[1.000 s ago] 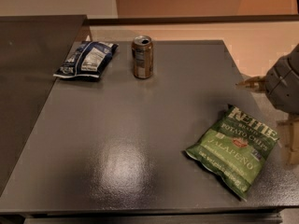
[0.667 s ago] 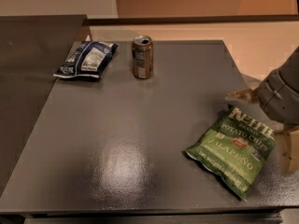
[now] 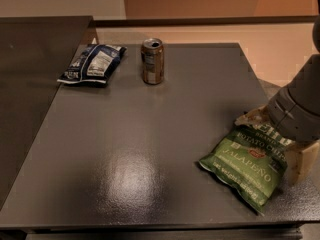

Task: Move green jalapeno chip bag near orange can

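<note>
The green jalapeno chip bag (image 3: 246,166) lies flat on the dark table (image 3: 150,134) near its front right corner. The orange can (image 3: 152,61) stands upright at the back middle, far from the bag. My gripper (image 3: 276,140) comes in from the right and is low over the bag's upper right end. It is open, with one pale finger (image 3: 251,116) at the bag's top edge and the other finger (image 3: 303,162) past its right side. The grey wrist hides the bag's top corner.
A dark blue-and-white snack bag (image 3: 92,64) lies at the back left, left of the can. A second dark surface (image 3: 30,74) adjoins the table on the left. The table's right edge runs close behind the gripper.
My gripper has moved down onto the upper end of the green bag. The bag, can and blue bag have not moved.
</note>
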`<state>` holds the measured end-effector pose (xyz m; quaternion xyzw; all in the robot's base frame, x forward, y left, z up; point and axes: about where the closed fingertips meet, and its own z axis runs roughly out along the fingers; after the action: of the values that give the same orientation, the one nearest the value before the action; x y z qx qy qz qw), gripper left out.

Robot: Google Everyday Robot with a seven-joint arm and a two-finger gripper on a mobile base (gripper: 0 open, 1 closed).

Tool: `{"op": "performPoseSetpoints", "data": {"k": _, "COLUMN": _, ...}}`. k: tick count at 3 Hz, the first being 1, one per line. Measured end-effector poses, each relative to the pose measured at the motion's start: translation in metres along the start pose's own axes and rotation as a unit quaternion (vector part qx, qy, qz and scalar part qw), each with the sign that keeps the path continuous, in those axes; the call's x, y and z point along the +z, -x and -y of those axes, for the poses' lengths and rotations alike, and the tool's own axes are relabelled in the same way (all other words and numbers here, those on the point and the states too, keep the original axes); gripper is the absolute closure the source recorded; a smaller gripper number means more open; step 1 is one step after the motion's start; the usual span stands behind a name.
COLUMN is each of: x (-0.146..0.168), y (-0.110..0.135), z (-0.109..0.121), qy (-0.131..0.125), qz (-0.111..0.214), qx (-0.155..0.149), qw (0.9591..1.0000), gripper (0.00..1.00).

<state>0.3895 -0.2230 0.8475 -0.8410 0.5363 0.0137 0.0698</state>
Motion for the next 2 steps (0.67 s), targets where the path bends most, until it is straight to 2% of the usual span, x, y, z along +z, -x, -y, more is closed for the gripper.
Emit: {"op": "performPoseSetpoints", "data": {"k": 2, "x": -0.0055, "y": -0.0018, "z": 0.0034, "qy": -0.001, "qz": -0.015, "qx": -0.024, "qw": 0.9996, "gripper": 0.65}}
